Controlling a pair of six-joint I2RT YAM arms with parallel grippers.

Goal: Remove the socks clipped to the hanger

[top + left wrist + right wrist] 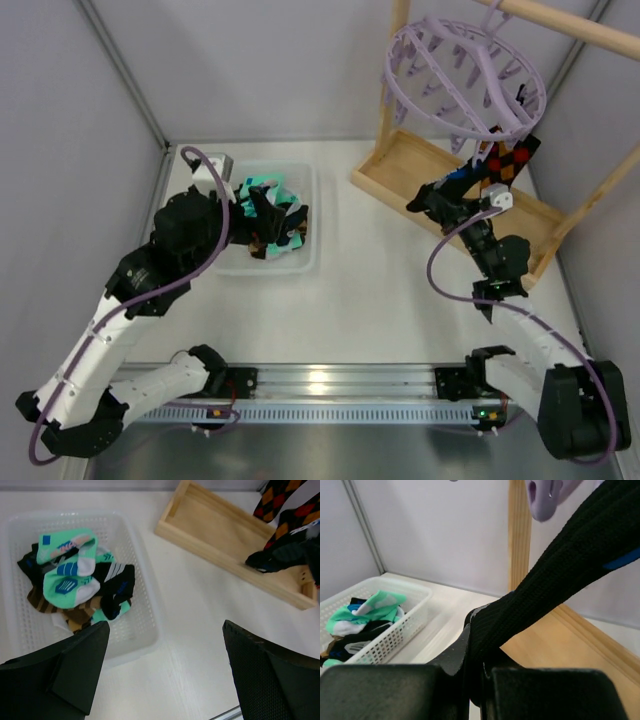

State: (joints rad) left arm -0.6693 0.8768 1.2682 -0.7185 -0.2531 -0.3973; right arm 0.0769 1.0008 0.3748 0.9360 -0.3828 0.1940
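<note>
The right hand (476, 630) is clenched on the lower end of a black sock (560, 565), which stretches up toward 1 o'clock to the lavender hanger (465, 75). A diamond-patterned sock (512, 160) hangs just beside it. The hanger hangs at 1 o'clock over the table (380, 290). The left hand (262, 212), released, hovers over the basket (308, 262) of loose socks (70, 575) at 10 o'clock.

my end effector (477, 647): clamped on black sock (560, 565) | sock: taut, rising right to lavender peg (542, 502) | behind: wooden post (519, 535) | left: white basket (395, 635) holding piled socks (375, 607)
</note>
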